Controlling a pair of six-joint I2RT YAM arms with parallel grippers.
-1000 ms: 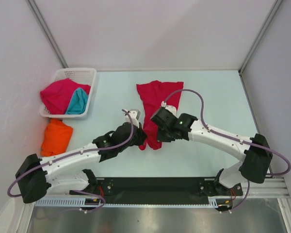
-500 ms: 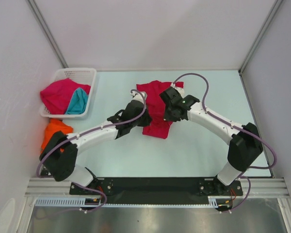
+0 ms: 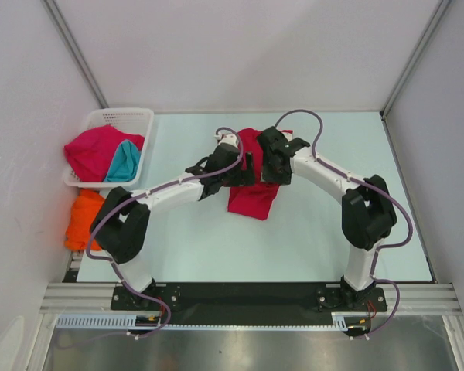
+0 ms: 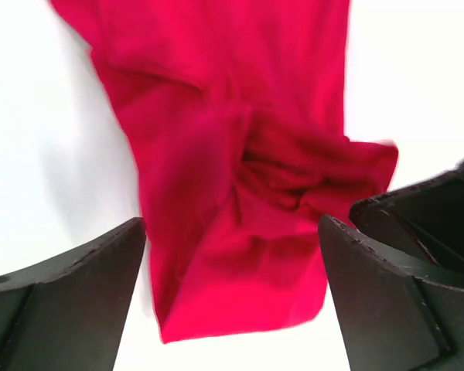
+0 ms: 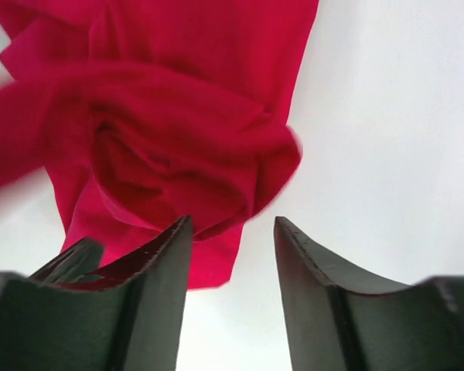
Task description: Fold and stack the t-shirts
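Crimson t-shirt (image 3: pixel 251 202) crumpled, overhead hides jaws, wrist views show both parted

The middle shirt (image 3: pixel 253 199) lies at the centre of the table (image 3: pixel 185 239), with the left gripper (image 3: pixel 244 168) and right gripper (image 3: pixel 267 166) side by side over its far half. The basket (image 3: pixel 148 116) sits in the far left corner, holding a left shirt (image 3: pixel 93 148) and a right shirt (image 3: pixel 124 165). A fourth shirt (image 3: pixel 83 218) lies just in front of the basket.
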